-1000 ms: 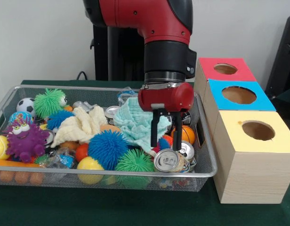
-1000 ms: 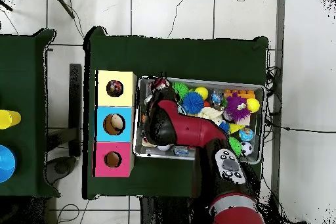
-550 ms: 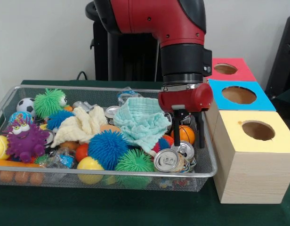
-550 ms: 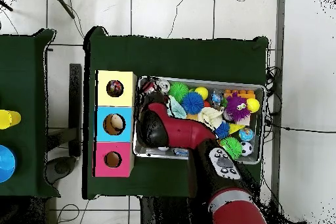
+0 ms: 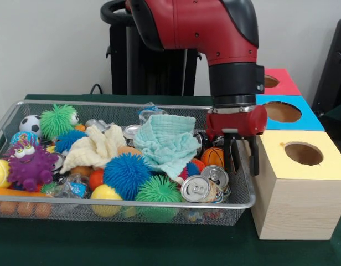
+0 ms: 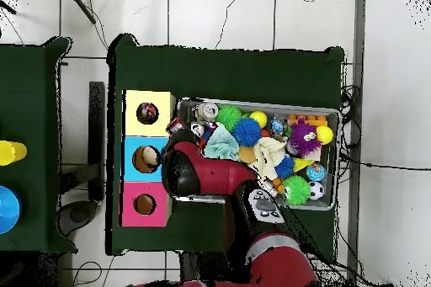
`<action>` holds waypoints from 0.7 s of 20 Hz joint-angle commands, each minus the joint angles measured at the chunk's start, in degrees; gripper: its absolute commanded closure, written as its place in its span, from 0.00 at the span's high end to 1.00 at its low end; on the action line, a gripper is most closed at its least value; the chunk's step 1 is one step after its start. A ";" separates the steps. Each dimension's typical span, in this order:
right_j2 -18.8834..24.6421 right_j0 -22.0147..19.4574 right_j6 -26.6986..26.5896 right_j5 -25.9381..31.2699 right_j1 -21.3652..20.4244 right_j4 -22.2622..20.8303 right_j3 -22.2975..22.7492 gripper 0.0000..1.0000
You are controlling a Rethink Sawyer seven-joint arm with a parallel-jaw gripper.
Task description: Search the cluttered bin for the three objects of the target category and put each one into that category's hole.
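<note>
Front view: black fingers hang apart and empty over the wire-mesh bin's rim beside the yellow-topped wooden box.

One wire bin stands on the table. Beside it are three boxes, each with one hole: one yellow, one blue, one red.

In the bin I count four spiky balls: two green and two blue. There are two cloths, one mint and one cream. I see one purple monster toy, one soccer ball, one small basketball and two plain yellow balls. At least three cans show; more may be hidden.
</note>
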 commanded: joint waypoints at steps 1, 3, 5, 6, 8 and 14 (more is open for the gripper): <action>-3.76 3.95 5.48 3.00 2.85 3.87 -0.89 1.00; -4.80 4.83 5.14 3.17 2.87 4.18 -1.28 1.00; -5.76 5.56 4.80 3.03 3.05 4.40 -1.64 1.00; -6.25 5.92 4.63 2.96 3.14 4.52 -1.82 1.00; -7.07 6.46 4.34 2.75 3.24 4.56 -2.20 1.00; -8.50 6.27 7.67 -0.20 3.12 6.94 -1.95 1.00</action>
